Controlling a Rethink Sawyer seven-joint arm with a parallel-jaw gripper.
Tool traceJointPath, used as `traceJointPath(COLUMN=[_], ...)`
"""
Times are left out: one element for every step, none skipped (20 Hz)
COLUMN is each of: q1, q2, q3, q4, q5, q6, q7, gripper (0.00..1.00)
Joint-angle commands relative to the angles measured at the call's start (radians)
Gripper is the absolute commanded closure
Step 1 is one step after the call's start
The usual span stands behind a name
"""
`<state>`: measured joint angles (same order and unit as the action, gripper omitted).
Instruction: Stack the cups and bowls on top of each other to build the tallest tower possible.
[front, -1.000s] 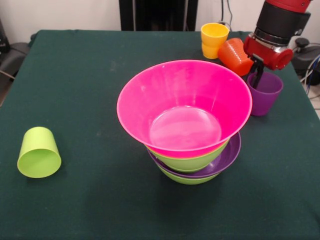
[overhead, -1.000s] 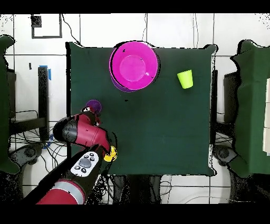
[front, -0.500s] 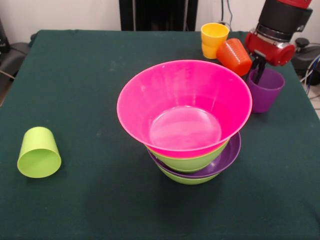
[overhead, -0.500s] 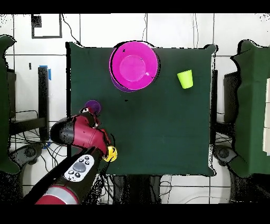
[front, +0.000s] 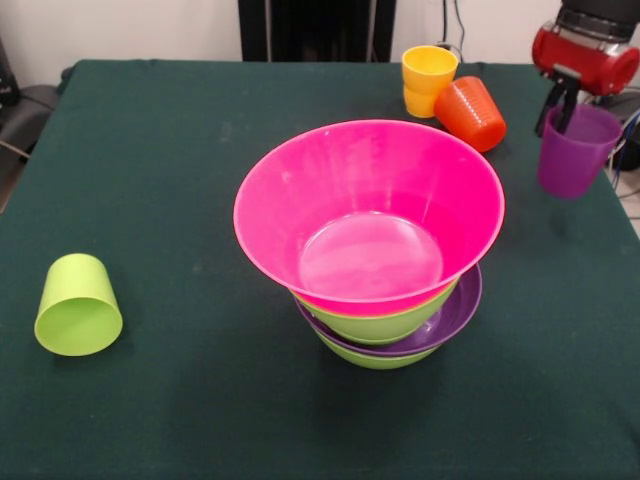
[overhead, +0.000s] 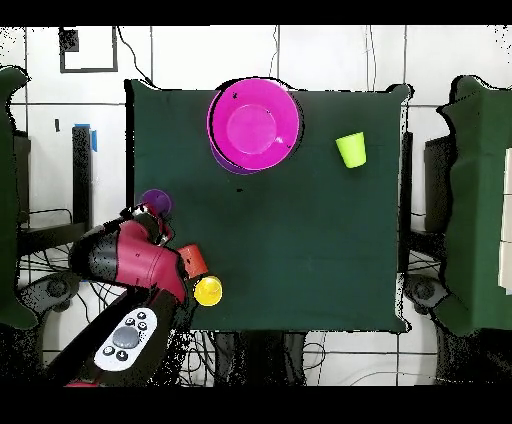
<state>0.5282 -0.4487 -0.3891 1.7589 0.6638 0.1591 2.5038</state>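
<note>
The tower stands mid-table: a wide pink bowl (front: 368, 210) on top, a lime green bowl (front: 375, 322), a shallow purple bowl (front: 455, 315) and another green bowl (front: 370, 357) beneath. In the overhead view only the pink bowl (overhead: 255, 125) shows clearly. My gripper (front: 560, 105) is shut on the rim of the purple cup (front: 575, 150), one finger inside and one outside, holding it above the table's right edge. The overhead view shows this purple cup (overhead: 155, 203) in front of the gripper (overhead: 148, 212). A yellow-orange cup (front: 428, 80) stands upright. An orange cup (front: 470, 112) lies tipped beside it.
A lime green cup (front: 77, 305) lies on its side at the left, far from the tower, and appears as the green cup (overhead: 351, 150) from above. The green-clothed table (front: 150, 150) ends just right of the held cup. Cables hang beyond that edge.
The gripper has risen and moved right in the front view, carrying the purple cup off the table and away from the orange cup. The tower and the other cups stayed put.
</note>
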Motion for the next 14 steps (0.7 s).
traceJointPath(q1=[0.007, 0.005, 0.002, -0.003, -0.009, -0.011, -0.014, -0.019, -0.022, -0.026, -0.029, -0.033, -0.037, -0.041], q2=[-0.09, -0.103, -0.116, -0.132, -0.147, -0.163, -0.181, -0.199, -0.216, -0.234, -0.25, -0.264, -0.277, -0.287], q3=[0.036, 0.037, 0.037, 0.034, 0.031, 0.022, 0.008, -0.006, -0.018, -0.031, -0.045, -0.055, -0.064, -0.07], q4=[0.009, 0.013, 0.016, 0.017, 0.018, 0.015, 0.009, 0.002, -0.004, -0.01, -0.018, -0.025, -0.033, -0.039], q5=[-0.026, -0.029, -0.033, -0.038, -0.043, -0.05, -0.06, -0.072, -0.082, -0.093, -0.105, -0.116, -0.128, -0.136], q6=[0.167, 0.175, 0.179, 0.195, 0.211, 0.238, 0.273, 0.309, 0.344, 0.378, 0.415, 0.445, 0.475, 0.497], q7=[0.139, 0.136, 0.13, 0.124, 0.117, 0.113, 0.106, 0.098, 0.09, 0.081, 0.074, 0.069, 0.064, 0.062], gripper=[1.0, 1.0, 1.0, 1.0, 1.0, 1.0, 1.0, 1.0, 1.0, 1.0, 1.0, 1.0, 1.0, 1.0])
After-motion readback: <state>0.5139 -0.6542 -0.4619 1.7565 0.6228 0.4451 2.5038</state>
